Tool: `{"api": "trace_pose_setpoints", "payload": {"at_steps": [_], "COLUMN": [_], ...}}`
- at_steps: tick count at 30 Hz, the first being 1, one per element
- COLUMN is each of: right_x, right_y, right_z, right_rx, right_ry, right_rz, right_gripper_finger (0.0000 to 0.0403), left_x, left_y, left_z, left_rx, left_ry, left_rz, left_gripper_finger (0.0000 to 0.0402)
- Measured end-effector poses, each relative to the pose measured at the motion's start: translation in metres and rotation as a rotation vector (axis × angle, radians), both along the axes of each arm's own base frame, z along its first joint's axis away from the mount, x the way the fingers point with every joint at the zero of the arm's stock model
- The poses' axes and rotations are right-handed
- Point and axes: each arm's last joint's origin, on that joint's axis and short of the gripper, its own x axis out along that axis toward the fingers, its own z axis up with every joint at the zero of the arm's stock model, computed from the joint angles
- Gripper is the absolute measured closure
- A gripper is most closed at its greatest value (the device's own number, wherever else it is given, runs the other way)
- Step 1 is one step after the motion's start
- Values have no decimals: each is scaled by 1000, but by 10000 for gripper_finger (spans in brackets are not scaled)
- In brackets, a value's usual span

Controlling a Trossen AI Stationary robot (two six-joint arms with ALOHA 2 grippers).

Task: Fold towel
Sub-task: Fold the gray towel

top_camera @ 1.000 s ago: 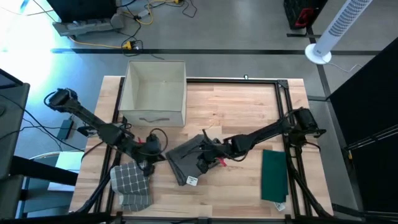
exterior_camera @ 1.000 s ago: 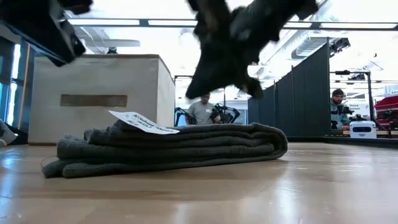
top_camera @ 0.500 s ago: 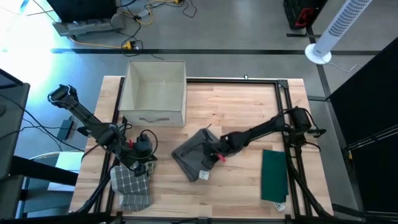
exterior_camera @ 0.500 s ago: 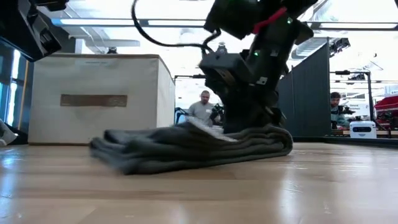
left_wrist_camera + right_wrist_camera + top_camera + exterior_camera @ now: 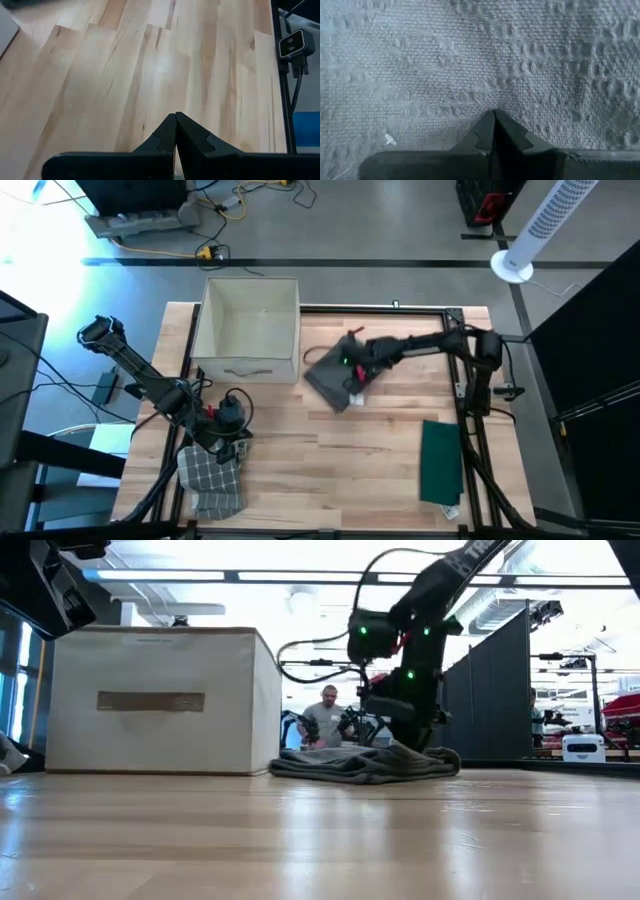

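Pressing on folded grey towel (image 5: 328, 372): right end effector (image 5: 352, 370), fingers closed; left end effector (image 5: 232, 442) closed, empty.

Overhead view: evenly lit, bright. A blue-white glare spreads over the floor at the picture's left edge. Shadows under the arms are soft and short.

Table-level view: strongly backlit. Ceiling light strips (image 5: 300, 578) burn out to white, so the right arm (image 5: 420, 630) reads as a near silhouette. The near tabletop (image 5: 320, 850) is out of focus and carries a pale sheen. The box (image 5: 160, 700) stays fairly sharp.

Left wrist view: a soft bright patch of reflected light lies on the wood (image 5: 165, 65); the fingers (image 5: 165, 142) are dark, detail lost.

Right wrist view: flat, even light; the towel (image 5: 480, 60) weave is sharp.
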Motion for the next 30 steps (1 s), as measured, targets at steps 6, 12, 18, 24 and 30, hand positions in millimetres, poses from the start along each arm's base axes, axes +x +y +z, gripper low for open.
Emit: {"api": "trace_pose_setpoints", "payload": {"at_steps": [6, 12, 18, 24, 30], "right_x": [-10, 1, 36, 36, 13], "right_y": [7, 63, 91, 87, 76], "right_z": [44, 66, 29, -3, -2], "right_rx": [-23, 1, 76, 67, 57], "right_ry": [-103, -253, -362, -241, -15], "right_rz": [66, 228, 198, 90, 90], "right_gripper_finger": [403, 403, 403, 403, 403], "left_x": [0, 1, 1, 1, 1], "left_y": [0, 2, 2, 3, 2], "left_z": [0, 0, 1, 1, 1], "left_rx": [10, 62, 112, 127, 126], "left_ry": [-3, -32, -47, -50, -47], "left_rz": [-1, 15, 0, -9, -20], "left_gripper_finger": [402, 401, 401, 401, 401]}}
